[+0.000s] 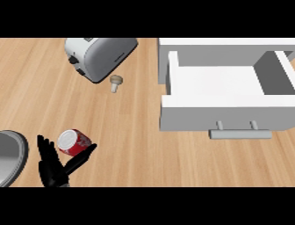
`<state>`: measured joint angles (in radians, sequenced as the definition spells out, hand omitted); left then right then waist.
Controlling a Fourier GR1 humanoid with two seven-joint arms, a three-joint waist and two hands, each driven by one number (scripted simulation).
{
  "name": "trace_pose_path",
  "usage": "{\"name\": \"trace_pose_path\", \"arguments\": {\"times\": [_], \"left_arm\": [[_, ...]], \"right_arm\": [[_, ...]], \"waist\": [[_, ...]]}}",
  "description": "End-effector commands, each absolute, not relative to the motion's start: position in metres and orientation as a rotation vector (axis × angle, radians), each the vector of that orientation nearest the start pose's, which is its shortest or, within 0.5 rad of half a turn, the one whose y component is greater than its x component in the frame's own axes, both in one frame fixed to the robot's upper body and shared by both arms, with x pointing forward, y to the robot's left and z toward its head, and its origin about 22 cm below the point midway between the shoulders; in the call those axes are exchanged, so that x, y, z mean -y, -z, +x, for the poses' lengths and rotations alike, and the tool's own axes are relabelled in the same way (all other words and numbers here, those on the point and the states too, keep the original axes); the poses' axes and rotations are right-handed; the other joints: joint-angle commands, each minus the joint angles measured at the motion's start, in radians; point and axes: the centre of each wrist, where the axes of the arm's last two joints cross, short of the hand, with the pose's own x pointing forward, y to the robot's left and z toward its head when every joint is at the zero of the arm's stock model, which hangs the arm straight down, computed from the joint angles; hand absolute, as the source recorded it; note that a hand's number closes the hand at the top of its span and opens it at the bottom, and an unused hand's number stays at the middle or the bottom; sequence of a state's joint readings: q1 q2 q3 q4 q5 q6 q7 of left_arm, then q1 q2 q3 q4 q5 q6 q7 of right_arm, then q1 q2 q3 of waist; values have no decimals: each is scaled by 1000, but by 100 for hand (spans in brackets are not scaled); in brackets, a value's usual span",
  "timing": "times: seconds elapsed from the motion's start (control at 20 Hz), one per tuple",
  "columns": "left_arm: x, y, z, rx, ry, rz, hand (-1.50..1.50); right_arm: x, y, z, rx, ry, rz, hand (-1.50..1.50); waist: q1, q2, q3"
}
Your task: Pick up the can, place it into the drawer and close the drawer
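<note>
Lying at lower left, the can (76, 142) rests against the left hand's (55, 166) straight, ungripping fingers; the drawer (231, 115) at right stands open, unfilled.

A toaster (100, 56) lies near a small mushroom (116, 82) on the wooden counter (143, 149).

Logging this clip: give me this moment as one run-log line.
left hand: open beside red can | right hand: not in view | white drawer: open, nothing visible inside | phase: pre-grasp
</note>
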<state>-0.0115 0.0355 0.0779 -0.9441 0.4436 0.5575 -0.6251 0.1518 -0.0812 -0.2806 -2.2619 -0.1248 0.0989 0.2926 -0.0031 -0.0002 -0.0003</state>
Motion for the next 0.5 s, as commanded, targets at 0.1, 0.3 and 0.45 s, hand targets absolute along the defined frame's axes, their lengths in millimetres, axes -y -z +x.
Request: {"name": "trace_pose_path", "arguments": {"times": [0.1,0.3,0.45], "left_arm": [[-257,154,191,1415,-535,525,-150],[-251,142,223,1435,-514,459,-150],[-271,143,234,1464,-513,396,150]], "right_arm": [[311,-123,152,1853,59,-228,-150],[293,-132,161,1867,43,-206,-150],[308,-152,168,1852,53,-217,-150]], "waist": [[-2,0,0],[0,0,0],[-3,1,0]]}}
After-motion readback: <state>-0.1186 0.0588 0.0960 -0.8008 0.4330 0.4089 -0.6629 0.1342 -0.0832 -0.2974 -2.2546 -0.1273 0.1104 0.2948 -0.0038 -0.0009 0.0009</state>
